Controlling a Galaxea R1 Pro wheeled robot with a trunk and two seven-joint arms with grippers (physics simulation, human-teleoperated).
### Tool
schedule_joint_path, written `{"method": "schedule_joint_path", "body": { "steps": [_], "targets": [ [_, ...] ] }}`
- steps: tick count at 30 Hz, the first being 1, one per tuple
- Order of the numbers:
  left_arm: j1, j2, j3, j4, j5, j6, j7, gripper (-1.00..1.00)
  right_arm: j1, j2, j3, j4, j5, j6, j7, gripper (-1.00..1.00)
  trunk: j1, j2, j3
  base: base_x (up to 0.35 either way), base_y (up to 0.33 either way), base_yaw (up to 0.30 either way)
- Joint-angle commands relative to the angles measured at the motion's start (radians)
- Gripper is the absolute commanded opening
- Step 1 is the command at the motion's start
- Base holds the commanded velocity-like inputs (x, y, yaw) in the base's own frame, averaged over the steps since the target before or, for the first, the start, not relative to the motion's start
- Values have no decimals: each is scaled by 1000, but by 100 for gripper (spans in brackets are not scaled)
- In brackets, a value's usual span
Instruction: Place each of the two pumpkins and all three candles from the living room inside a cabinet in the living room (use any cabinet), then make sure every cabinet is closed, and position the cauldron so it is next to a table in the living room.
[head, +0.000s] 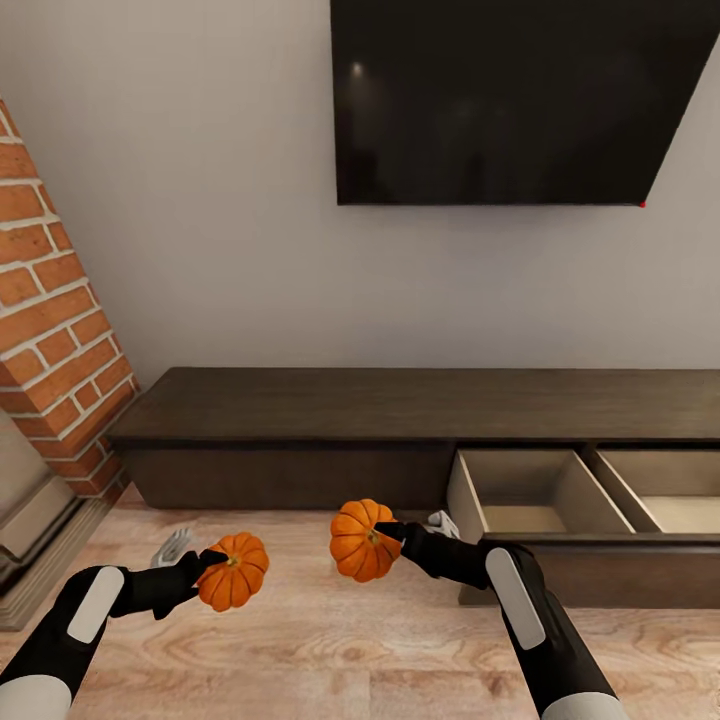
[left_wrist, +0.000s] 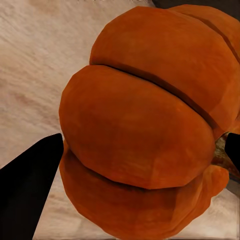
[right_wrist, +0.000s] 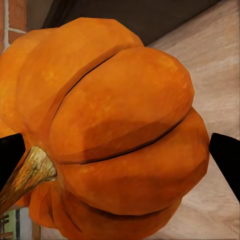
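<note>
Pumpkins: left end effector (head: 210, 570) pinches one pumpkin (head: 234, 571), right end effector (head: 392, 535) pinches the other (head: 362, 541), held above floor near cabinet (head: 400, 405) with open drawer (head: 530, 495), likely drop-in target.

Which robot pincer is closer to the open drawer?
The right pincer. Holding a pumpkin, it sits just beside the open drawer of the cabinet. The left pincer grips the other pumpkin farther away, toward the brick wall.
</note>
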Motion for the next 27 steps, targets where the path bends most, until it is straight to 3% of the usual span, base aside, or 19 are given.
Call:
{"method": "schedule_joint_path", "body": {
  "steps": [1, 6, 27],
  "targets": [
    [0, 5, 2, 0, 2, 6, 0, -100, 0, 0, 0, 0, -2, 1, -1, -100, -4, 7, 1, 0, 0, 0],
    [0, 20, 4, 2, 4, 41, 0, -100, 0, 1, 0, 1, -2, 0, 0, -100, -23, 42, 9, 0, 0, 0],
    [0, 26, 12, 3, 5, 48, -3, -100, 1, 4, -14, 2, -3, -1, 0, -100, -104, 189, 40, 0, 0, 0]
  ]
}}
